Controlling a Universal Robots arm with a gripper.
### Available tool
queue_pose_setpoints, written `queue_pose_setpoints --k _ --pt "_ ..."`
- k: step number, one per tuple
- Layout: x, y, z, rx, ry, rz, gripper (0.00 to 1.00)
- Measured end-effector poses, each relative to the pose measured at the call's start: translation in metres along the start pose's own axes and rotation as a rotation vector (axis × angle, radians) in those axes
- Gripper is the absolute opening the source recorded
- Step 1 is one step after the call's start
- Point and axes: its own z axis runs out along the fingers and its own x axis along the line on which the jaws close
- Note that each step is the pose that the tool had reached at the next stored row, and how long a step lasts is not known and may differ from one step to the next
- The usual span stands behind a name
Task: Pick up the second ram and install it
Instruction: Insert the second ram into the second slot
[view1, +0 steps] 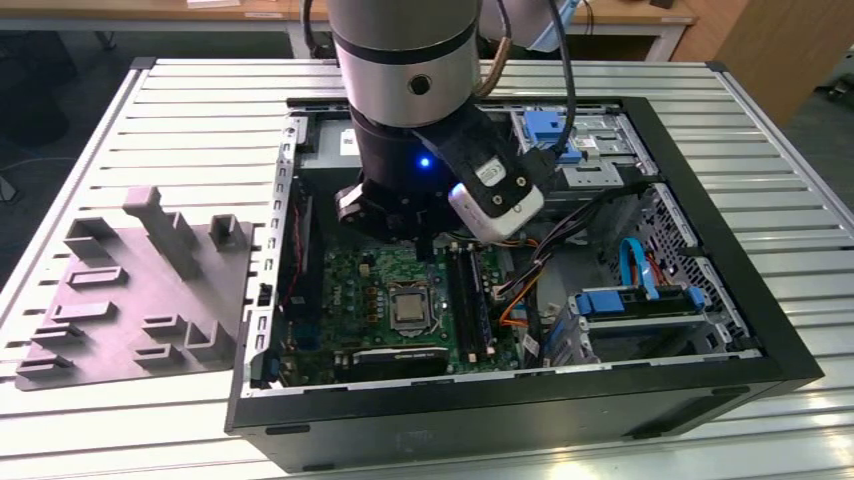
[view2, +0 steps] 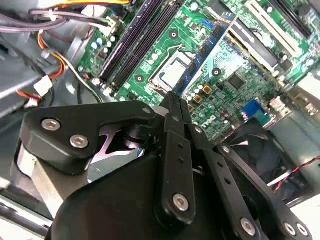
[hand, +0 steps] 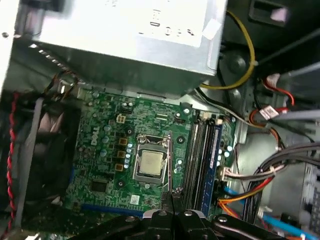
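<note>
Inside the open PC case (view1: 747, 330), on a slatted metal table (view1: 200, 120), the robot arm (view1: 400, 60) reaches down over the green motherboard (hand: 100, 150). Its gripper (view2: 174, 100) is clamped on the second ram (view2: 207, 50), fingers pinched together at one end of the stick. In the second wrist view the ram runs out from the fingertips as a thin blue-green strip w/ dark chips. In the first wrist view it shows edge-on as a narrow line (hand: 170, 165).

The stick hangs over the board by the edge of the CPU socket (hand: 151, 164), just beside the long black slots (hand: 197, 160) and roughly parallel to them. It is not seated in any slot.

Another blue stick (hand: 215, 145) sits in the slot farthest from the socket. A silver metal box (hand: 125, 45) lies beyond the board, and orange, red and grey cables (hand: 250, 185) bunch near the slots. At the exterior view's left a grey moulded holder (view1: 134, 290) rests on the table, apart from the case.
</note>
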Motion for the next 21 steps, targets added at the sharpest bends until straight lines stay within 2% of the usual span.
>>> queue_pose_setpoints --k 9,16,21 --pt "0.0002 0.0 0.0018 0.0158 -0.0044 0.16 0.11" --pt "0.0002 0.0 0.0028 0.0159 -0.005 0.166 0.11" --pt "0.0001 -0.0001 0.0064 0.0138 -0.0041 0.142 0.11"
